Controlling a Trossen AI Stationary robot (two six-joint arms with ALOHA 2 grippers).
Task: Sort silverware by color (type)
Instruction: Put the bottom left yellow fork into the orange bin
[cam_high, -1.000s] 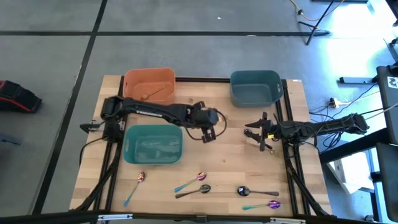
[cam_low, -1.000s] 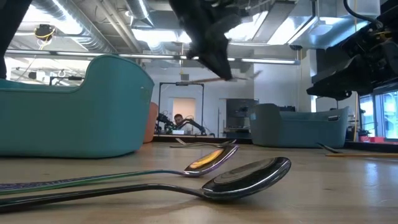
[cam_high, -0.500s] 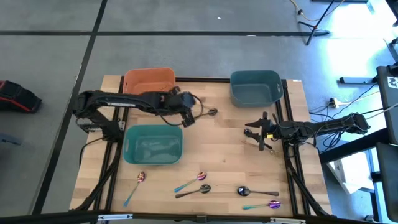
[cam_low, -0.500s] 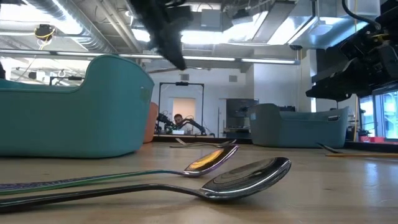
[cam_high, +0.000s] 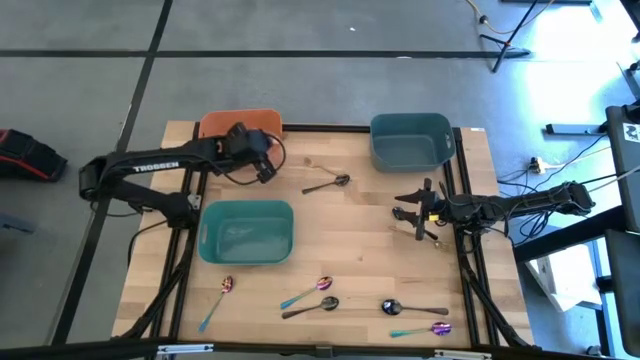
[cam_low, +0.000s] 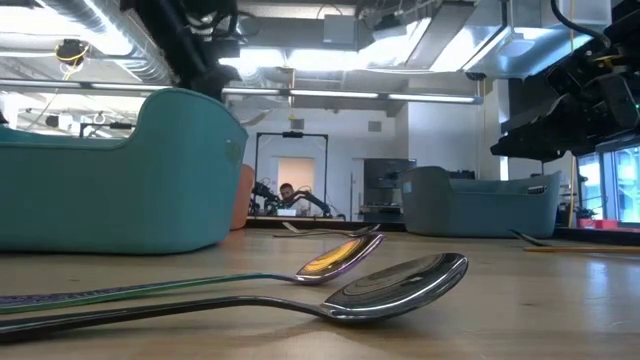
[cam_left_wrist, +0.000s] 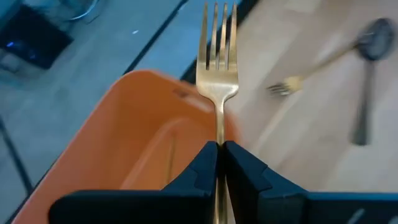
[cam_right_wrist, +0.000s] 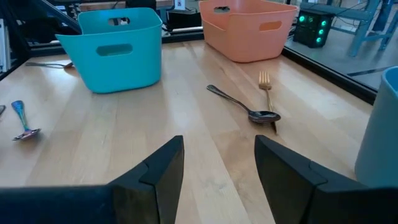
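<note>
Gold fork (cam_left_wrist: 217, 74), thin, stiff and light, is pinched by its narrow handle in the left end effector (cam_left_wrist: 219, 155) above the orange bin (cam_left_wrist: 124, 149). Slick metal could slip or swivel. Right end effector (cam_right_wrist: 217, 168) waits spread over the table (cam_right_wrist: 186, 124).

3 bins (cam_high: 246, 230), 4 blk spoons (cam_high: 328, 303), 3 iridescent spoons (cam_high: 228, 285), 2 gold forks (cam_left_wrist: 217, 62).
</note>
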